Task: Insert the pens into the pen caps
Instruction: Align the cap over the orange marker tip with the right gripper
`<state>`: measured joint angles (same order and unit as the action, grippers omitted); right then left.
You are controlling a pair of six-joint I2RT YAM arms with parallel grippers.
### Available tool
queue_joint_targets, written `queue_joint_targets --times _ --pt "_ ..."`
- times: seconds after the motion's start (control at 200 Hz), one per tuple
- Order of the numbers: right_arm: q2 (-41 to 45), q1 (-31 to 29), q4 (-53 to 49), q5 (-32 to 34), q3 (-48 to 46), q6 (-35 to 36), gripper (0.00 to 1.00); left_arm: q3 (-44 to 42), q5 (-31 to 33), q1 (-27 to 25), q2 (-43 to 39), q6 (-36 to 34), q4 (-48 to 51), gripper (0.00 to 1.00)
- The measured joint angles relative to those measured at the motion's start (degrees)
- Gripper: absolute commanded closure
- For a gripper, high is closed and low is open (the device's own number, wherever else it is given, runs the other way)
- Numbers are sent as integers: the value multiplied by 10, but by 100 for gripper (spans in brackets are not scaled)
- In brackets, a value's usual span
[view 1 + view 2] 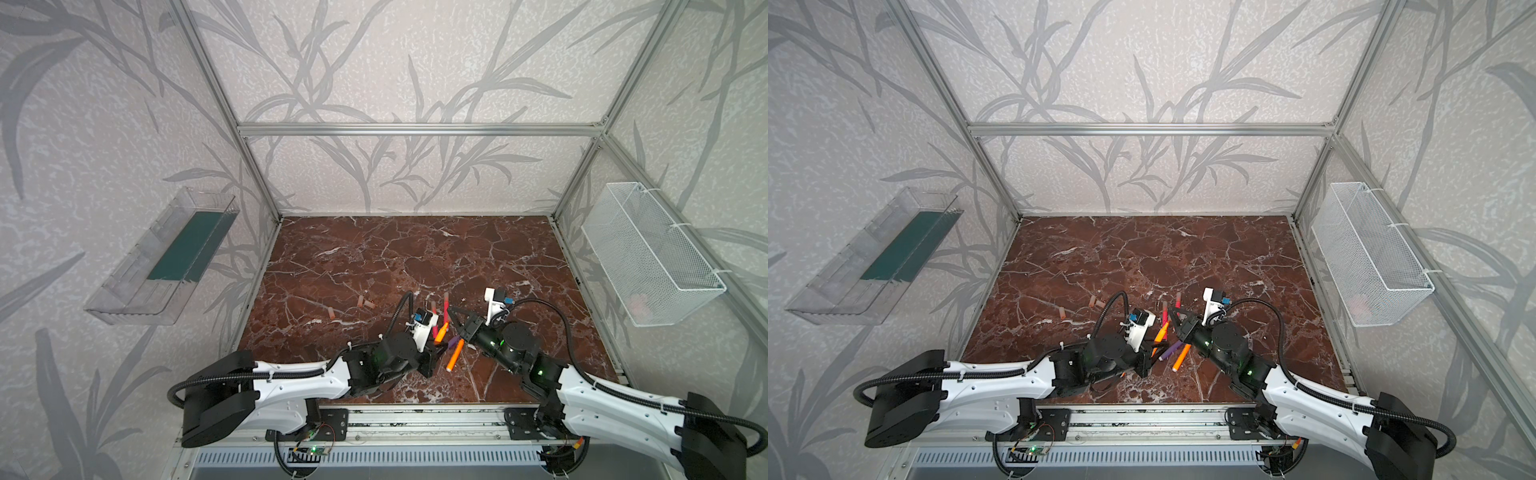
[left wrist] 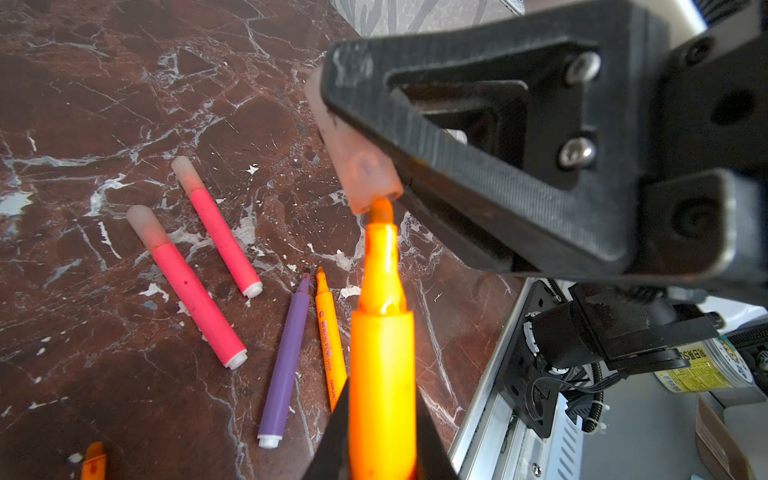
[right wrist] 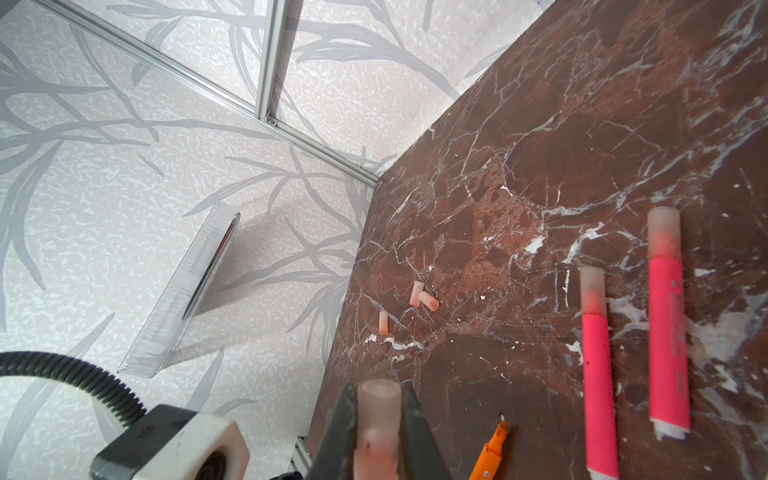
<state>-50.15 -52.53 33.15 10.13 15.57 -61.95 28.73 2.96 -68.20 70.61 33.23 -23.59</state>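
The left gripper (image 2: 382,419) clamps an orange pen (image 2: 382,332). Its tip sits at the mouth of a cap (image 2: 361,174) pinched in the right gripper (image 3: 378,415), low and centre in both top views. Beside them on the table (image 1: 415,249) lie two capped pink pens (image 2: 191,286), a purple pen (image 2: 286,357) and a second orange pen (image 2: 330,345). Three loose caps (image 1: 360,302) lie left of centre.

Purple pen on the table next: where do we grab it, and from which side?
Probably the purple pen's rear half, toward the white end, from straight above with jaws across the barrel. It lies flat on the table, and the loose orange pen nearly touches it at the tips but splays away rearward. That also leaves the tip free for capping.
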Motion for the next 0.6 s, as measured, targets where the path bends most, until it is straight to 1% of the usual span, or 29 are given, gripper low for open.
queue_joint_targets --times 0.6 --pt "2 -20 8 5 -1 0 100 -5 17 -1 5 10 -21 100"
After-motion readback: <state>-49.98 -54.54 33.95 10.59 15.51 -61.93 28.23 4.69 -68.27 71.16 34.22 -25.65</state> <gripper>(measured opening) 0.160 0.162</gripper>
